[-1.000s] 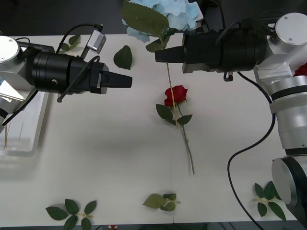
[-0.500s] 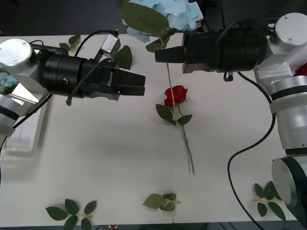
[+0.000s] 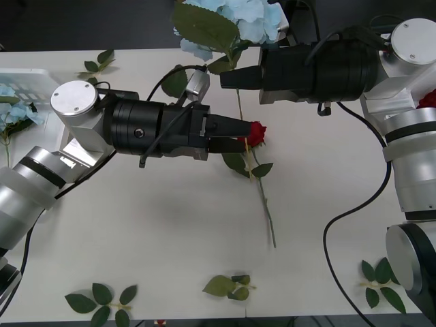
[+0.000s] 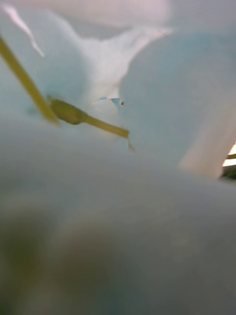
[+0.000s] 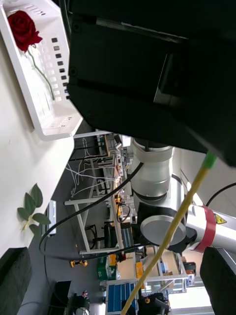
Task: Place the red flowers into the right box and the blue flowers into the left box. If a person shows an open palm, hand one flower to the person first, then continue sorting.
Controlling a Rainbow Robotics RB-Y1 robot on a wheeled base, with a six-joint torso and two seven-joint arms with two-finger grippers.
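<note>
Several loose leaf sprigs (image 3: 101,298) ring the table (image 3: 157,231). Left gripper (image 3: 238,133), fingers spread, reaches the held hydrangea stem. Right gripper (image 3: 228,78) clamps a blue hydrangea (image 3: 242,17) stem. Left box (image 3: 30,76) holds blue blooms; right box (image 5: 49,120) one rose.

Pale blue petals of the blue flowers (image 4: 162,98) are very close to the camera and blurred. A thin yellow-green stem (image 4: 73,114) crosses between the petals.

left arm: reaching toward table centre, tool (image 3: 246,136) fingers parted | right arm: far side, tool (image 3: 228,78) clamped
</note>
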